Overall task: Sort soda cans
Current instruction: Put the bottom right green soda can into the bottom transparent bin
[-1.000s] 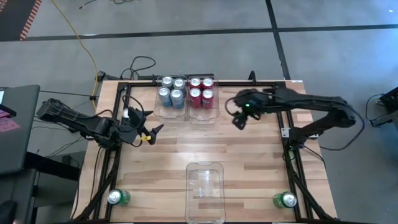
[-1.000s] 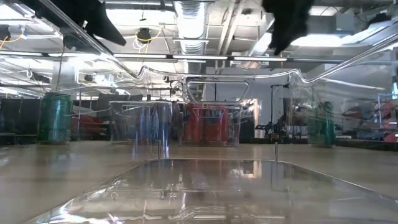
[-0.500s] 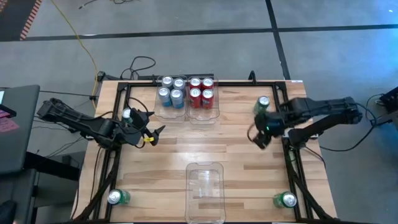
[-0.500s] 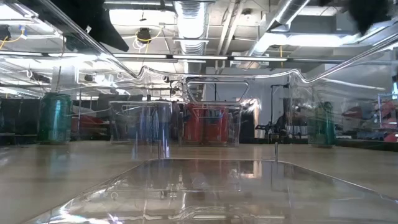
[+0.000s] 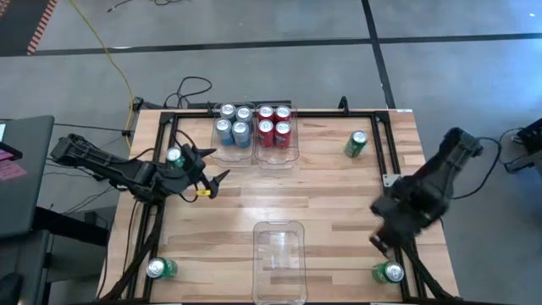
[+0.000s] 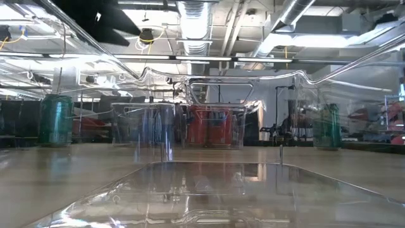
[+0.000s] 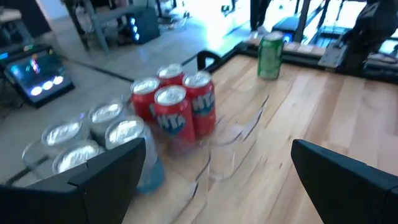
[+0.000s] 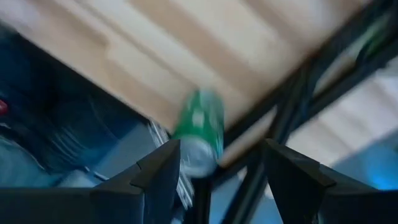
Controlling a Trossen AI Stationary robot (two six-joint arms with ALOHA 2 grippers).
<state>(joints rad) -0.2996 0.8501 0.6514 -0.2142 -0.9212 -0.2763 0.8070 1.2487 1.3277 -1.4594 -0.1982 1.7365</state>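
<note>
Several silver-blue soda cans [image 5: 232, 125] and several red ones [image 5: 273, 125] stand in two clear bins at the table's far edge. Single green cans stand at the far right [image 5: 356, 143], at the near right corner [image 5: 391, 272], at the near left corner [image 5: 159, 269] and beside my left arm [image 5: 175, 156]. My left gripper [image 5: 212, 167] hovers open at the left, pointing toward the bins [image 7: 217, 180]. My right gripper [image 5: 378, 241] is open and empty, pointing down just above the near-right green can [image 8: 199, 130], which shows beyond its fingers.
An empty clear bin [image 5: 279, 250] sits at the middle of the near edge and fills the low view's foreground [image 6: 209, 190]. A black frame [image 5: 398, 212] runs along the table's sides. Bare wood lies between the bins.
My right gripper has swung from beside the red cans' bin toward the table's right edge and on to the near right corner, turning to point down, its fingers still apart. This uncovered the far-right green can, which stands still.
</note>
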